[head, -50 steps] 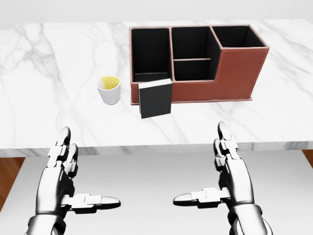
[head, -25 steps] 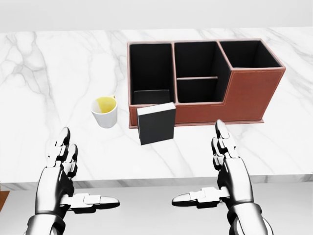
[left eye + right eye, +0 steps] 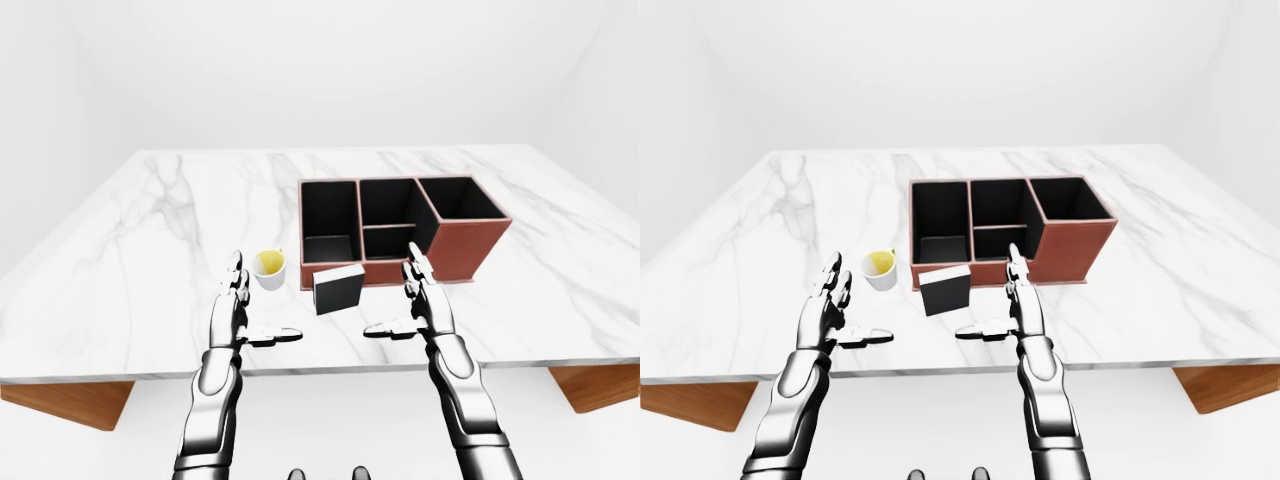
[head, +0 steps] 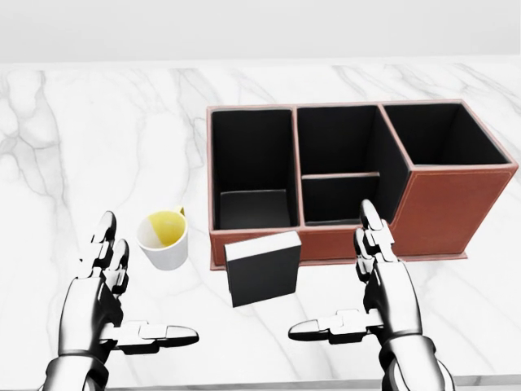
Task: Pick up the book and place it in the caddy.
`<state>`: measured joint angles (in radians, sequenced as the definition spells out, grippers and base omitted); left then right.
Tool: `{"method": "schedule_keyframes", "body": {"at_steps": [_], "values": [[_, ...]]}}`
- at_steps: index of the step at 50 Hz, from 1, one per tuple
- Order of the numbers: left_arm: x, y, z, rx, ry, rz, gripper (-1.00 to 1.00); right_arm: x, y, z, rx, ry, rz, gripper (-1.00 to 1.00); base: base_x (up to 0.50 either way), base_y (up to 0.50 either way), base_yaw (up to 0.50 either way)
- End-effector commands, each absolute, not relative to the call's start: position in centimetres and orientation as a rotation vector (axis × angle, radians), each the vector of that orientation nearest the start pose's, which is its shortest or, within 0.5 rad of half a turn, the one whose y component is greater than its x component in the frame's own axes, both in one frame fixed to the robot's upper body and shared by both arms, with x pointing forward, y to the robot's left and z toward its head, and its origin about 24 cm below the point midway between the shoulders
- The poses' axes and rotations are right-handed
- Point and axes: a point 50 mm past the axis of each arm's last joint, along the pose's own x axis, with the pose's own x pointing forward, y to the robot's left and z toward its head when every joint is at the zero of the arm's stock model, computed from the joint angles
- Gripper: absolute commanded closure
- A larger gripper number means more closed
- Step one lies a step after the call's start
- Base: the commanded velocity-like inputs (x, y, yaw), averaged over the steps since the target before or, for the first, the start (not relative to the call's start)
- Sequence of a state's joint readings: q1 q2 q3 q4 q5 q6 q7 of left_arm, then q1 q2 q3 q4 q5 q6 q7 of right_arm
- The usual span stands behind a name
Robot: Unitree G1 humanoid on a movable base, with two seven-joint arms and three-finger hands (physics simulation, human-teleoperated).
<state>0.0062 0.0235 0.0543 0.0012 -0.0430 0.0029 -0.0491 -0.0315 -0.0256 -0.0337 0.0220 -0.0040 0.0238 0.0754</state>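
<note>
On the marble table, near its closer edge: the approach step, no grasp yet, judging by both hands being empty and apart from the book. Book dark, standing tilted, leaning against or just beside the near wall of the brown caddy, below its left compartment; whether it actually touches the wall cannot be told. To the left of the book, close by, a white cup with a yellow inside. Next move, probably: reaching forward and inward to bring a hand to the book, closing fingers on its two faces or edges, then lifting clear of the caddy wall and lowering into an open compartment; care called for near the cup and with the book's tilt, since a nudge could topple it flat. Left hand low in the head view, palm turned inward, fingers straight and spread wide, thumb jutting to the right. Right hand mirrored, fingers extended upward and wide, thumb pointing left, nearer to the book than the left, holding nothing.
</note>
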Motion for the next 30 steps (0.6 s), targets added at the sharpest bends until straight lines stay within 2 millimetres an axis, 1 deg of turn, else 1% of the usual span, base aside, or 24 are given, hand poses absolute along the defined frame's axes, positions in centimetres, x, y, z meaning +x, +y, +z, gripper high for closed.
{"method": "schedule_keyframes", "body": {"at_steps": [1,12,17,23,30], "values": [[25.08,16.5,4.05,-0.022,0.008,0.009,-1.0,26.11,-15.77,3.73,-0.035,0.027,0.041,-1.0,0.0,0.0,0.0],[25.06,16.52,4.08,-0.028,0.009,0.007,-1.0,26.19,-15.76,3.28,-0.038,0.029,0.051,-1.0,0.0,0.0,0.0],[25.15,16.58,4.01,-0.028,0.009,0.008,-1.0,25.81,-15.4,3.88,-0.037,0.032,0.053,-1.0,0.0,0.0,0.0],[25.15,16.58,4.07,-0.029,0.009,0.008,-1.0,25.79,-15.37,3.99,-0.035,0.031,0.053,-1.0,0.0,0.0,0.0],[25.1,16.56,4.16,-0.029,0.009,0.008,-1.0,25.73,-15.43,4.26,-0.038,0.024,0.045,-1.0,0.36,0.0,0.0]]}}
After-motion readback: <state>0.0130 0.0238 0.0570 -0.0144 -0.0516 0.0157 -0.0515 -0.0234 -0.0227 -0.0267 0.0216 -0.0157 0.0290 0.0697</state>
